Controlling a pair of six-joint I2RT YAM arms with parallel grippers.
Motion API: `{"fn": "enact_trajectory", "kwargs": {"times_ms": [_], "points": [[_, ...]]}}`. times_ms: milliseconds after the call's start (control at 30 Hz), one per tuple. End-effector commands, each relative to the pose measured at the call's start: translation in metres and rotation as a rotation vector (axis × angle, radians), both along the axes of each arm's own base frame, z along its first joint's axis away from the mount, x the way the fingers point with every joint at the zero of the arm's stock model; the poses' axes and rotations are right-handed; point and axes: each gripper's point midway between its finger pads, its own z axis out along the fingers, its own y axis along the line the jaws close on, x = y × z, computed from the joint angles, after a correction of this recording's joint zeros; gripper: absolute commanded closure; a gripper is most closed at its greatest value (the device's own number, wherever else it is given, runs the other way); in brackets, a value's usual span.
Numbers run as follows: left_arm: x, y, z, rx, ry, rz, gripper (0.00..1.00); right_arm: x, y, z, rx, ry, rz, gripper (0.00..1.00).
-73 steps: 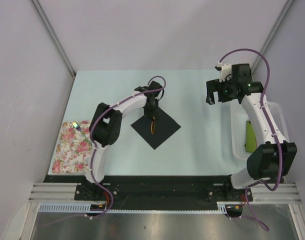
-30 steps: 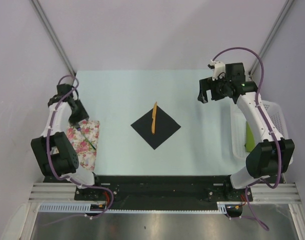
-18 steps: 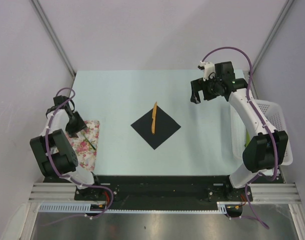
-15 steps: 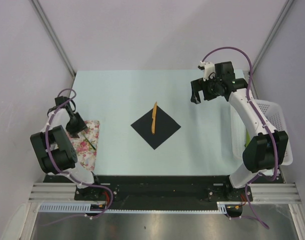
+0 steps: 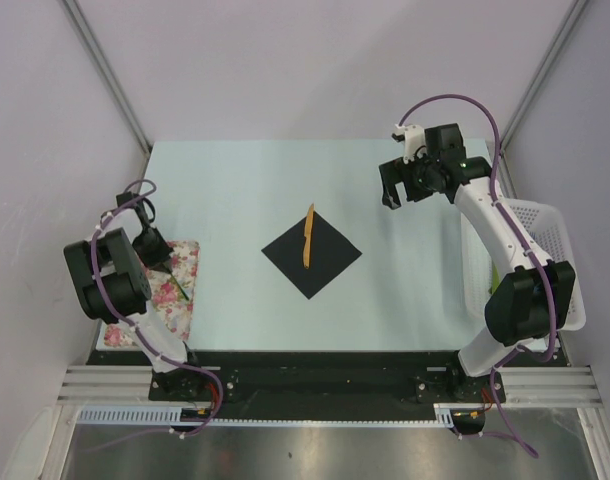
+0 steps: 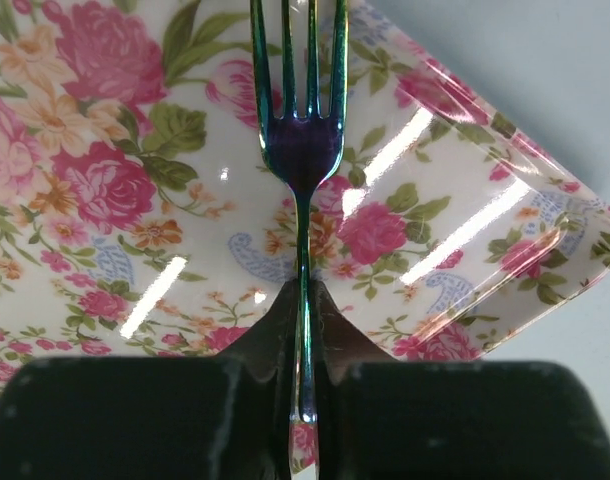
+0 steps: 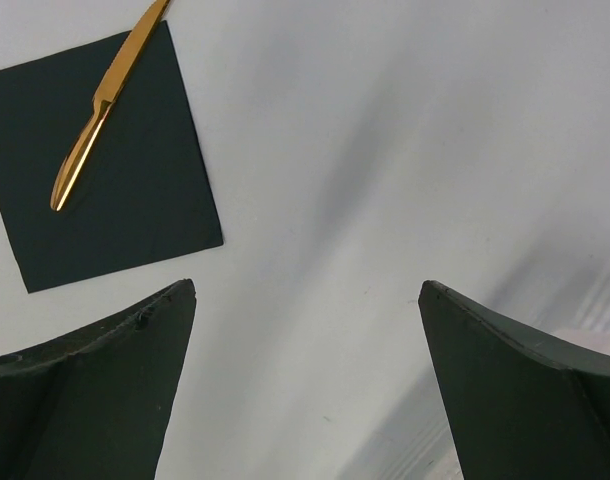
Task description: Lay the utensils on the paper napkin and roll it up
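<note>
One knife lies on the black napkin, centre of the worktop; left claw pinches a fork over the floral tray, likely to bring it across, while right claw hangs spread.

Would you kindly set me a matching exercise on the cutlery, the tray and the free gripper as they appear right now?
Things:
1. gold knife
2. fork
3. right gripper
4. floral tray

States:
A. open, holding nothing
B. lying on the black napkin
C. glossy, patterned with pink roses
D. clamped by its handle in the left gripper

Pairs: 1-B, 2-D, 3-A, 4-C
</note>
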Motion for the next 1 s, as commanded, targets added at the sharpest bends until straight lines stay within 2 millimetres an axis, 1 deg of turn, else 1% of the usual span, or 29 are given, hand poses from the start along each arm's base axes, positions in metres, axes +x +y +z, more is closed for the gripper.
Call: {"fn": "enact_trajectory", "kwargs": {"times_ms": [0, 33, 100, 133, 167, 200, 233, 267, 300, 333, 367, 400, 433, 467, 500, 533, 567, 600, 633, 667, 700, 733, 767, 800, 833, 867, 900, 967], "points": [[0.004, -0.002, 0.014, -0.009, -0.031, 0.037, 0.95, 0.006, -0.003, 0.023, -0.022, -0.078, 0.005, 0.0], [0.008, -0.006, 0.022, -0.029, -0.061, 0.036, 0.95, 0.005, -0.003, 0.024, -0.022, -0.081, 0.005, 0.0], [0.022, -0.005, 0.051, -0.007, -0.15, 0.031, 1.0, 0.004, -0.002, 0.025, -0.017, -0.084, 0.009, 0.0], [0.025, -0.006, 0.061, -0.011, -0.171, 0.032, 1.0, 0.003, -0.002, 0.024, -0.016, -0.083, 0.01, 0.0], [0.032, -0.012, 0.076, -0.008, -0.211, 0.013, 1.0, 0.002, -0.002, 0.026, -0.013, -0.086, 0.012, 0.0], [0.043, -0.014, 0.093, 0.006, -0.254, -0.005, 1.0, 0.001, -0.002, 0.025, -0.01, -0.085, 0.014, 0.0], [0.048, -0.02, 0.103, 0.012, -0.273, -0.03, 1.0, 0.0, -0.001, 0.026, -0.008, -0.088, 0.015, 0.0], [0.057, -0.036, 0.112, 0.013, -0.298, -0.079, 1.0, -0.001, -0.001, 0.028, -0.006, -0.092, 0.016, 0.0], [0.068, -0.043, 0.128, 0.022, -0.344, -0.108, 1.0, -0.002, 0.0, 0.028, -0.004, -0.093, 0.019, 0.0], [0.074, -0.054, 0.135, 0.013, -0.359, -0.127, 1.0, -0.003, -0.001, 0.028, -0.004, -0.094, 0.018, 0.0], [0.082, -0.078, 0.141, -0.008, -0.372, -0.185, 1.0, -0.004, -0.002, 0.029, -0.002, -0.097, 0.015, 0.0], [0.095, -0.09, 0.158, -0.009, -0.411, -0.221, 1.0, -0.004, -0.002, 0.03, 0.002, -0.1, 0.016, 0.0], [0.097, -0.104, 0.155, -0.023, -0.384, -0.251, 1.0, -0.005, -0.001, 0.027, 0.003, -0.094, 0.019, 0.0], [0.103, -0.131, 0.159, -0.042, -0.392, -0.316, 1.0, -0.005, -0.002, 0.028, 0.002, -0.097, 0.018, 0.0], [0.114, -0.139, 0.174, -0.044, -0.433, -0.335, 1.0, -0.006, -0.002, 0.028, 0.005, -0.096, 0.017, 0.0], [0.121, -0.163, 0.169, -0.066, -0.423, -0.382, 1.0, -0.007, -0.001, 0.027, 0.004, -0.094, 0.022, 0.0], [0.122, -0.191, 0.17, -0.079, -0.426, -0.442, 1.0, -0.008, -0.002, 0.027, 0.002, -0.093, 0.022, 0.0], [0.131, -0.205, 0.181, -0.081, -0.458, -0.47, 1.0, -0.009, -0.003, 0.027, -0.002, -0.091, 0.019, 0.0], [0.134, -0.22, 0.18, -0.095, -0.458, -0.493, 1.0, -0.01, -0.004, 0.026, -0.007, -0.089, 0.021, 0.0], [0.134, -0.251, 0.17, -0.114, -0.437, -0.555, 1.0, -0.011, -0.005, 0.026, -0.008, -0.089, 0.021, 0.0], [0.139, -0.268, 0.174, -0.124, -0.451, -0.585, 1.0, -0.012, -0.006, 0.024, -0.011, -0.085, 0.019, 0.0], [0.139, -0.284, 0.17, -0.138, -0.447, -0.615, 1.0, -0.013, -0.007, 0.024, -0.013, -0.084, 0.015, 0.0], [0.134, -0.311, 0.155, -0.157, -0.413, -0.667, 1.0, -0.013, -0.008, 0.025, -0.013, -0.085, 0.012, 0.0], [0.137, -0.326, 0.156, -0.166, -0.428, -0.69, 1.0, -0.014, -0.009, 0.023, -0.012, -0.082, 0.008, 0.0], [0.135, -0.34, 0.151, -0.175, -0.424, -0.707, 1.0, -0.014, -0.009, 0.024, -0.013, -0.083, 0.009, 0.0], [0.131, -0.362, 0.136, -0.189, -0.4, -0.741, 1.0, -0.014, -0.011, 0.024, -0.014, -0.083, 0.002, 0.0], [0.134, -0.374, 0.132, -0.205, -0.414, -0.753, 1.0, -0.015, -0.011, 0.023, -0.015, -0.083, 0.001, 0.0], [0.129, -0.395, 0.115, -0.237, -0.382, -0.761, 1.0, -0.014, -0.013, 0.023, -0.019, -0.086, -0.004, 0.0]]}}
